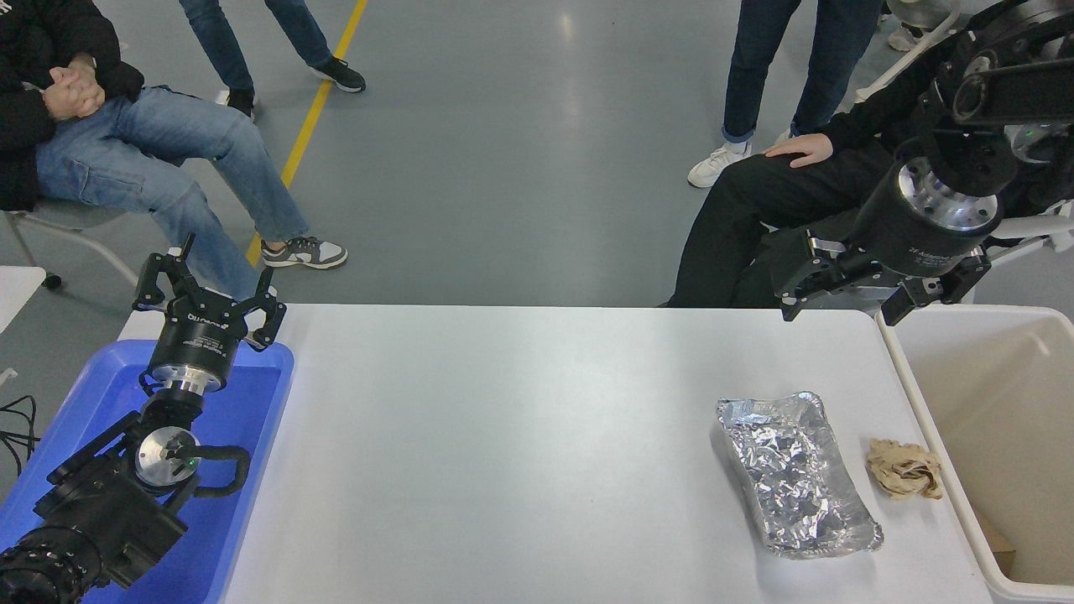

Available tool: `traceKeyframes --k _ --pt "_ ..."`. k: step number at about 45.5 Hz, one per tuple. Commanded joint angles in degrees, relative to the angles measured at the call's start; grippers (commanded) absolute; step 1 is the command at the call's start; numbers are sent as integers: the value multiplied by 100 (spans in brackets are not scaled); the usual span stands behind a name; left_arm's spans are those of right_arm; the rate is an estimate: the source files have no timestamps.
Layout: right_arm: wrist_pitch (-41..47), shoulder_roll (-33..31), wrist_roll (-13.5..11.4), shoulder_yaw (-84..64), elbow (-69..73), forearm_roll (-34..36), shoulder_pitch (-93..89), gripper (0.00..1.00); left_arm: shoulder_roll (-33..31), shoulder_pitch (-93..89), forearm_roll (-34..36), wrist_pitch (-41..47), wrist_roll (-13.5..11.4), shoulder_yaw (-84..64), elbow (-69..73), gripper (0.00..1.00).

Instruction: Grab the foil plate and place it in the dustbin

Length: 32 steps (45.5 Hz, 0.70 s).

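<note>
Our right claw [843,289] hangs released, well above the foil plate [793,474]. We should descend squarely over its near rim, pinching gently before swinging to the dustbin [923,394].

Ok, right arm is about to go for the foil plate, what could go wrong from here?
1. The paper wad lies just right of the foil plate, between it and the dustbin; a sweep toward the bin may knock it.
2. The plate is thin crinkled foil with a low rim, so it may crush or slip in the grip.
3. The right gripper hangs open near a seated person's leg; swing carefully.
</note>
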Motion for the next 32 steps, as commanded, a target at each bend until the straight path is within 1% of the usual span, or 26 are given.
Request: traceKeyframes --k 1,32 --pt "0 -2 0 5 -1 -2 -5 100 0 0 13 8 1 9 0 98" --pt "0 -55 0 23 -1 -2 12 100 0 0 -13 16 -8 0 0 98"
